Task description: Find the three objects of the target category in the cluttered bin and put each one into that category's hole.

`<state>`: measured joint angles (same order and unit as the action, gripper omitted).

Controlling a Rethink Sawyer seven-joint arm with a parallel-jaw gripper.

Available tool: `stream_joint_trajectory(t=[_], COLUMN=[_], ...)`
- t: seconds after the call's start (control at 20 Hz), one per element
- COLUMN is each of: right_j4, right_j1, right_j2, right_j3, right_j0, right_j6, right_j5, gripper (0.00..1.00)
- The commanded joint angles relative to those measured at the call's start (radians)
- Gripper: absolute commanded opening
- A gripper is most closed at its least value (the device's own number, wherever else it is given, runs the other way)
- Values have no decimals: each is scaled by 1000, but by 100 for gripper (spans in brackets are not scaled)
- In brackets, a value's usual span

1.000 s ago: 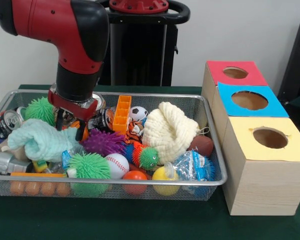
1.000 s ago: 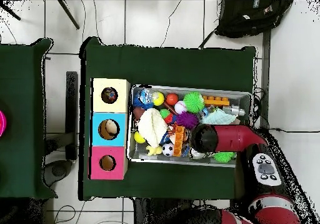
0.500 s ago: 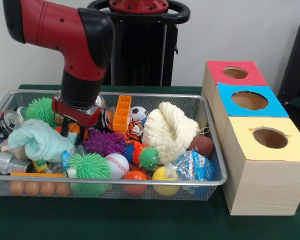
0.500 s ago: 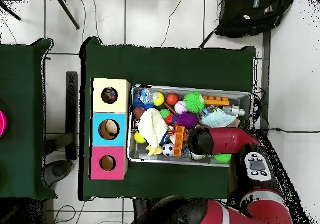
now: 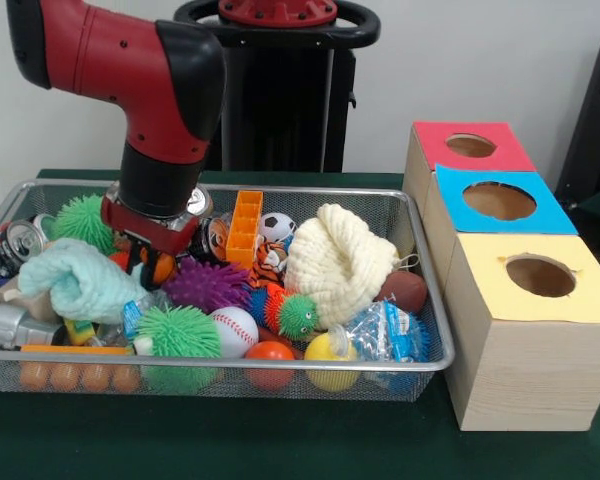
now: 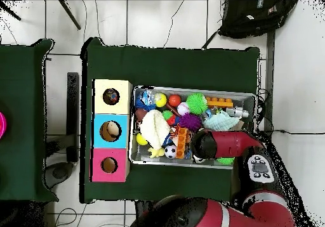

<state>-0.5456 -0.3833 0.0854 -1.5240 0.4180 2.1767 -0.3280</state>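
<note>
My gripper (image 5: 146, 264) is down in the left part of the wire bin (image 5: 420, 365), among the clutter next to the teal cloth (image 5: 75, 280) and the purple spiky ball (image 5: 208, 284). An orange round thing (image 5: 161, 266) shows right at its tips; whether it is held cannot be seen. Nearby lie a baseball (image 5: 235, 330), a soccer ball (image 5: 276, 227), a green spiky ball (image 5: 178, 332) and a cream knitted cloth (image 5: 340, 262). In the overhead view the red arm (image 6: 222, 142) hides the gripper.
Three wooden boxes with holes stand beside the bin: red top (image 5: 470, 146), blue top (image 5: 500, 200), yellow top (image 5: 540, 275). Cans (image 5: 10, 243) and an orange block (image 5: 245, 225) crowd the bin's back. A black bag (image 6: 254, 15) lies on the floor.
The arm has shifted slightly to the right in the front view and the gripper has sunk a little deeper into the clutter. The teal cloth has shifted a little; the bin's other objects look unmoved.
</note>
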Motion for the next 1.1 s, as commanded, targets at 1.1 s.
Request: stream_joint_trajectory(t=[1.1], right_j4=[177], right_j1=[-283], right_j2=[-179], right_j3=[-267], right_j0=[-36], right_j6=[54], right_j5=[-77], gripper=[0])
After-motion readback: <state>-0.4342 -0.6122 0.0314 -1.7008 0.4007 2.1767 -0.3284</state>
